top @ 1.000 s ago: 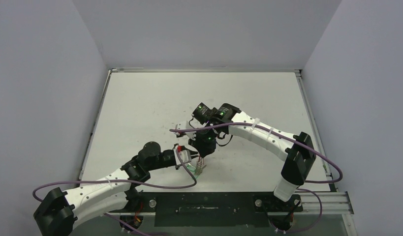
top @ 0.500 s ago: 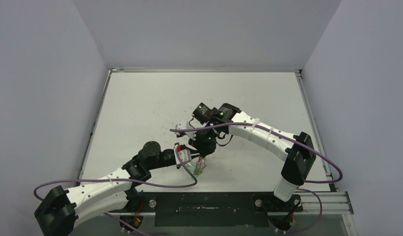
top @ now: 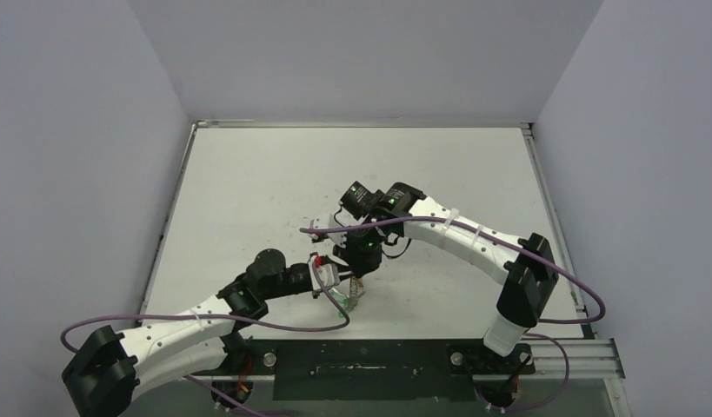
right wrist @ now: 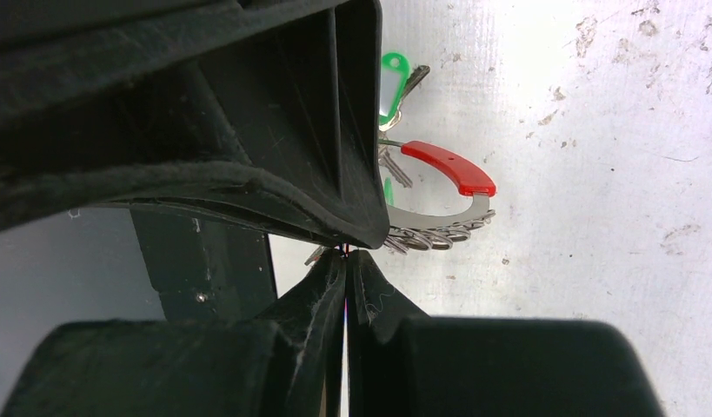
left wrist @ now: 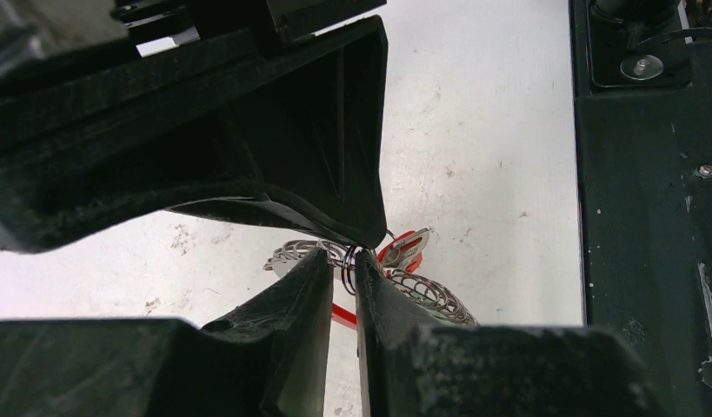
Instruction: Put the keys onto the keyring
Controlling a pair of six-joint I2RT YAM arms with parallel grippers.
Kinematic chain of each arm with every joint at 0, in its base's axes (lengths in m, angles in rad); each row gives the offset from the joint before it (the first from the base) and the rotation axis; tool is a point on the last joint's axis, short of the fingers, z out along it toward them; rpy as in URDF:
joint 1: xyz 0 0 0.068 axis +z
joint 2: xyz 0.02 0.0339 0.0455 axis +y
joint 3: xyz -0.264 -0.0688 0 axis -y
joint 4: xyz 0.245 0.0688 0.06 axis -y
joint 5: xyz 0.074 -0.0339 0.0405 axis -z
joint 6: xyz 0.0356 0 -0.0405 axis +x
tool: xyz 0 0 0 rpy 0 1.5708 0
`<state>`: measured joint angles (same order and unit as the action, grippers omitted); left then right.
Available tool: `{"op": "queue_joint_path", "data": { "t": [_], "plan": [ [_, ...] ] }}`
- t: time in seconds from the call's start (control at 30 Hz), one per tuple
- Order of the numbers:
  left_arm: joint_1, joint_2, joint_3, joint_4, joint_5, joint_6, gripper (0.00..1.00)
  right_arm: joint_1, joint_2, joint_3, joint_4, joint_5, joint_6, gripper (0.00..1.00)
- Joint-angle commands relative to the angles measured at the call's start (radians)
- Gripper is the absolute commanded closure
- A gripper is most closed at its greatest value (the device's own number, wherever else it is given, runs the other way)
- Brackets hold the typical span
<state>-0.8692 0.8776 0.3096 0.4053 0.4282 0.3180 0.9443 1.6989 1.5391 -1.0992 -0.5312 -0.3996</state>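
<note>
The keyring (top: 353, 297) hangs between both grippers near the table's front middle. In the right wrist view its red arc (right wrist: 448, 167) and fringe of silvery loops (right wrist: 432, 234) lie just beyond my right gripper (right wrist: 345, 253), which is shut on the ring's thin metal band. A green-tagged key (right wrist: 391, 82) lies behind the arc. In the left wrist view my left gripper (left wrist: 348, 263) is pinched on a small metal split ring (left wrist: 347, 269) beside the loops (left wrist: 430, 294). A red key tag (left wrist: 406, 247) sits just behind it. From above, the left gripper (top: 342, 294) and right gripper (top: 359, 280) almost touch.
The white table (top: 274, 182) is scuffed and walled on three sides. A black mounting rail (top: 361, 356) runs along the near edge, close to the keyring, and shows at the right of the left wrist view as a black rail (left wrist: 648, 174). Purple cables (top: 587, 304) loop off both arms.
Almost nothing. The left arm's rear links have shifted slightly and the keyring bundle has turned a little; both grippers stay at the keyring.
</note>
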Motion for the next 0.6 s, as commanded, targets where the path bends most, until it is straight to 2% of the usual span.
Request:
{"op": "queue_joint_path", "data": {
  "t": [0.0, 0.2, 0.37, 0.57],
  "plan": [
    [-0.002, 0.014, 0.007, 0.033, 0.024, 0.006, 0.85, 0.010, -0.013, 0.019, 0.043, -0.003, -0.002, 1.00],
    [-0.002, 0.038, 0.011, 0.013, 0.038, 0.023, 1.00, 0.007, -0.012, 0.011, 0.051, 0.005, -0.002, 1.00],
    [-0.002, 0.016, 0.001, 0.026, 0.030, 0.015, 1.00, 0.000, -0.019, -0.007, 0.071, 0.000, 0.010, 1.00],
    [-0.002, -0.042, -0.054, 0.116, -0.020, -0.045, 1.00, -0.021, -0.047, -0.061, 0.114, -0.019, 0.034, 1.00]
  ]
}}
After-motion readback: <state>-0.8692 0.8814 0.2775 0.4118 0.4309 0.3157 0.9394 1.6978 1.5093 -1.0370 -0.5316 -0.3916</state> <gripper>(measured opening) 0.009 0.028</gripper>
